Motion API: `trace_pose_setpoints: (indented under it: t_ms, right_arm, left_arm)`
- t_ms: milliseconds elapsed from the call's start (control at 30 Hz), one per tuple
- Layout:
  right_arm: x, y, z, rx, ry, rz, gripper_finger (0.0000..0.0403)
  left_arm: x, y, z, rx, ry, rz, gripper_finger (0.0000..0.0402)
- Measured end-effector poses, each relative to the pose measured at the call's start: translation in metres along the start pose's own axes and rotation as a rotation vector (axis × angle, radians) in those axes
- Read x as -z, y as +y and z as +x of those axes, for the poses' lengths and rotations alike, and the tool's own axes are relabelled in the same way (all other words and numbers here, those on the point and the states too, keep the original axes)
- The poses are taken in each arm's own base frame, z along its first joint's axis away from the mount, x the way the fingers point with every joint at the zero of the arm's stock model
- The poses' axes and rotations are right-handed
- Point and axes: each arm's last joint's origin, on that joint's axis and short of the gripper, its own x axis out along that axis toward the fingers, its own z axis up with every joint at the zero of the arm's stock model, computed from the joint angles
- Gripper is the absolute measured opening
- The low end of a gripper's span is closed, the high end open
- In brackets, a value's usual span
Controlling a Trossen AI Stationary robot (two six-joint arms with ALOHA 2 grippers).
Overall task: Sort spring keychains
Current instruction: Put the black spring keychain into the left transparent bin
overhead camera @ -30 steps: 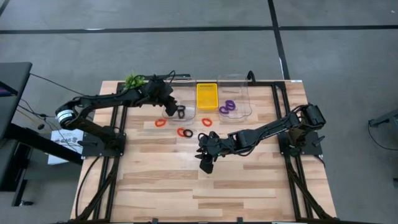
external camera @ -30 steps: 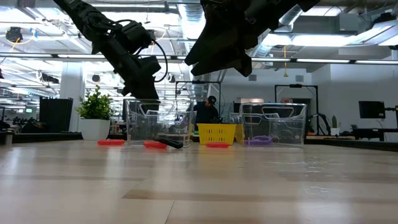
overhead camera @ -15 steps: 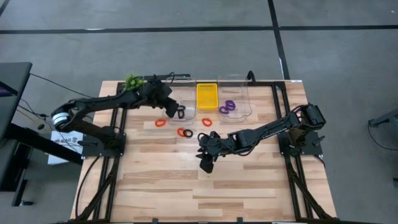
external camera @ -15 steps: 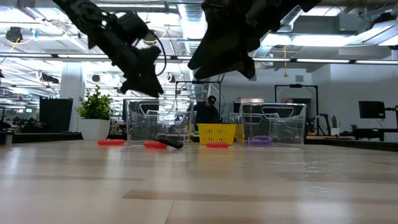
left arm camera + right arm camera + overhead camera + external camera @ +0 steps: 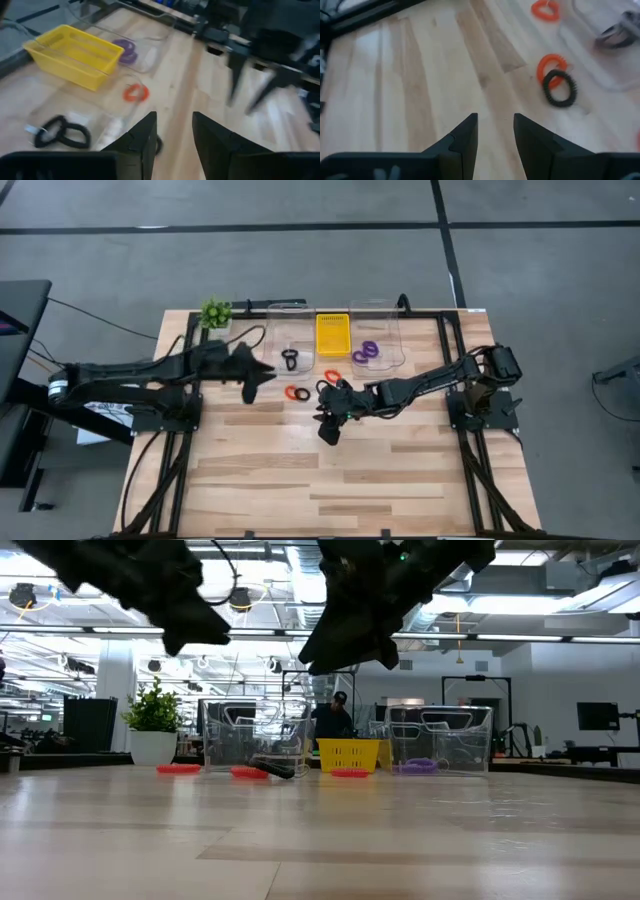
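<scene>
Black spring keychains (image 5: 290, 360) lie in the left clear container (image 5: 288, 345), and purple ones (image 5: 366, 352) lie in the right clear container (image 5: 378, 330). Red-orange keychains (image 5: 333, 376) (image 5: 297, 393) lie on the wood in front of them. In the right wrist view a black keychain (image 5: 560, 87) lies against a red-orange one (image 5: 551, 66). My left gripper (image 5: 262, 375) hovers open and empty, left of the loose keychains. My right gripper (image 5: 328, 430) hovers open and empty just nearer than them, above the table. In the left wrist view the open fingers (image 5: 150, 135) frame bare wood.
A yellow tray (image 5: 333, 335) stands between the two clear containers at the far edge. A small green plant (image 5: 214, 311) sits at the far left corner. Black frame rails (image 5: 450, 370) run along both sides. The near half of the table (image 5: 330, 490) is bare wood.
My left gripper has pulled back from over the left clear container toward the table's left and near side, rising a little and tipping closer to level. My right gripper has edged slightly toward the far edge. The keychains lie where they were.
</scene>
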Motion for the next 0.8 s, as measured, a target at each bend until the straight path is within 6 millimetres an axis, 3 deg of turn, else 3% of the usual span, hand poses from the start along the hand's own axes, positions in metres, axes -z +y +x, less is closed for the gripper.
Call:
trace_pose_setpoints:
  t_ms: [267,533,667,800]
  right_arm:
    - [-0.01,-0.018,0.003,0.032,-0.028,-0.103,0.0116]
    - [-0.018,-0.03,0.005,0.051,-0.07,-0.124,0.0116]
    - [-0.011,-0.031,0.022,0.04,-0.06,-0.127,0.0116]
    - [0.006,-0.029,0.052,0.067,-0.05,-0.162,0.0116]
  left_arm:
    - [0.043,-0.014,-0.011,0.064,-0.031,-0.106,0.0122]
    - [0.069,-0.028,-0.011,0.079,-0.015,-0.132,0.0121]
    - [0.077,-0.032,-0.012,0.068,-0.01,-0.145,0.0121]
    - [0.083,-0.036,-0.011,0.057,0.003,-0.17,0.012]
